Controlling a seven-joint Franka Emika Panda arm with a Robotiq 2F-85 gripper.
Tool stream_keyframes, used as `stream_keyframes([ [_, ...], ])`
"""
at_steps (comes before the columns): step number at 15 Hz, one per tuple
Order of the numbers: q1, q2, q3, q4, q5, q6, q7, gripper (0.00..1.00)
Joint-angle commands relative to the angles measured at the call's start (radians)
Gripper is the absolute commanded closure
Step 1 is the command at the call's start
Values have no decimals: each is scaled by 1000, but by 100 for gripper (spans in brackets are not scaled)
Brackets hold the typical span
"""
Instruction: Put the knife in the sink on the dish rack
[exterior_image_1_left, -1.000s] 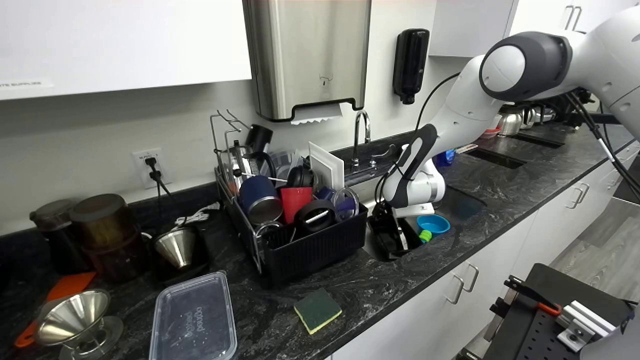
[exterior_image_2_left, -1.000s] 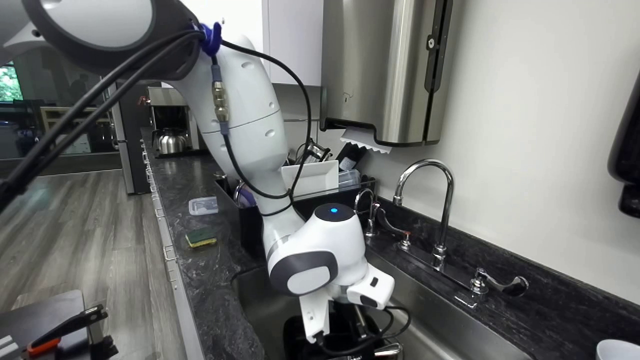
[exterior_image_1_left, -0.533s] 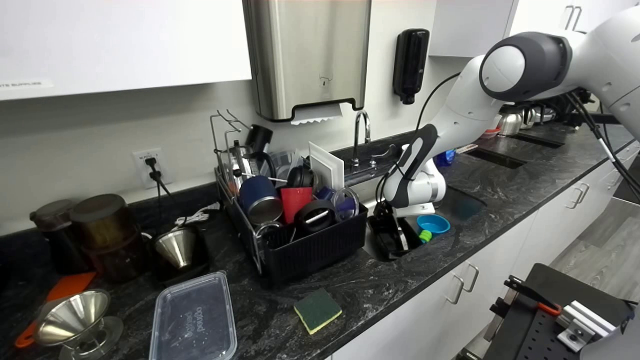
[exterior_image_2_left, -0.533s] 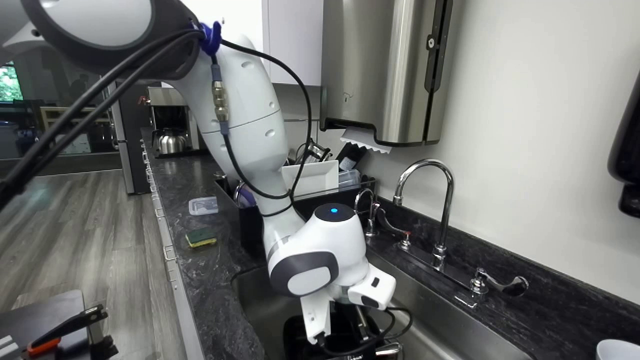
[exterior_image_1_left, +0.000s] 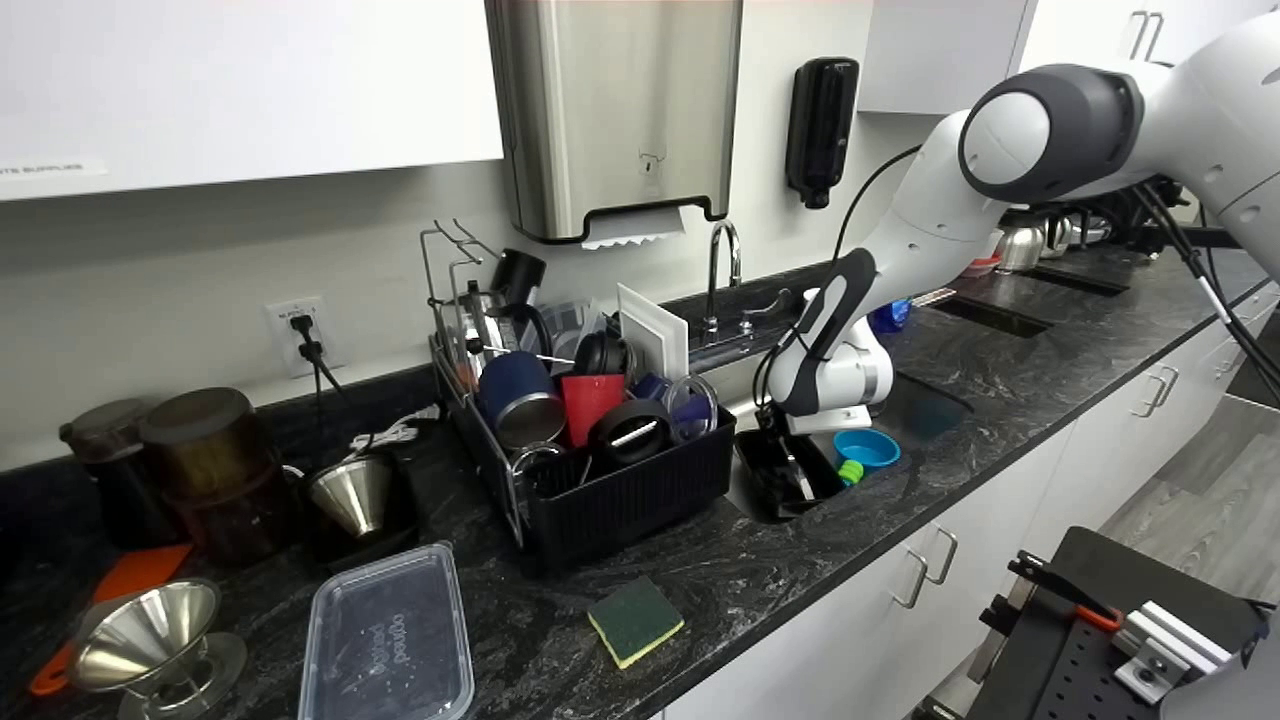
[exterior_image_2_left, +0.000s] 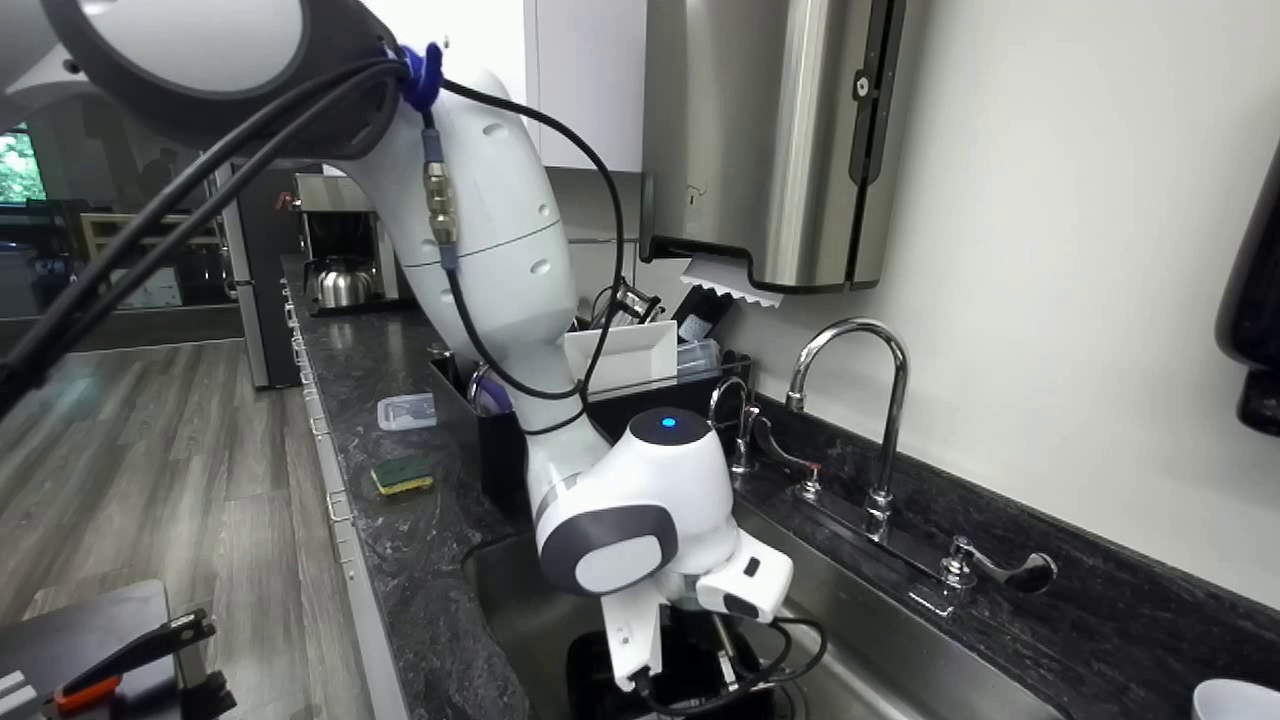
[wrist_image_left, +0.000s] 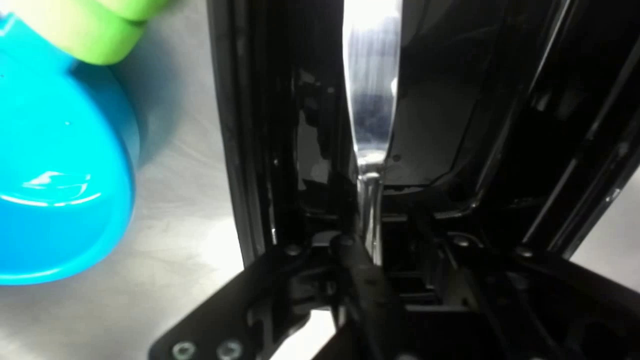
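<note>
I have my gripper (wrist_image_left: 402, 245) down at the black container (wrist_image_left: 235, 100), and my jaws stand partly apart. In the wrist view, the narrow part of the knife (wrist_image_left: 372, 90) runs between my two fingers (wrist_image_left: 367, 285). It is closer to the finger on the left of this view, and toward the other finger a dark gap is visible. Whether the nearer finger touches the metal, I cannot tell, because it covers the end of the knife.

The knife is inside the black container, with its broad, shiny part toward the top of the wrist view. If it is flat on the bottom or a little tilted, I cannot say. The container itself stands in the steel sink (exterior_image_2_left: 880, 635), under the chrome faucet (exterior_image_2_left: 889, 440). Beside the container I see a blue bowl (wrist_image_left: 55, 240) and a bright green object (wrist_image_left: 102, 35), which is only partly visible.

The dish rack (exterior_image_1_left: 640, 520) stands on the dark countertop (exterior_image_1_left: 760, 565), just beside the sink. It is well filled: among other things it carries a blue mug (exterior_image_1_left: 520, 395), a red object (exterior_image_1_left: 590, 405) and a white dish (exterior_image_1_left: 650, 330). Near the rack, in both exterior views, there are a sponge (exterior_image_1_left: 636, 620) and a clear plastic box (exterior_image_1_left: 390, 640).
</note>
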Motion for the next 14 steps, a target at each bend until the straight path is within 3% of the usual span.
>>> stream_keyframes([
  [1,-7,6,2,-2,1,15,-3,97],
  [9,-7,-9,-4,-18,-3,11,-7,96],
  [14,20,-71,-46,-86,-12,-19,-6,96],
])
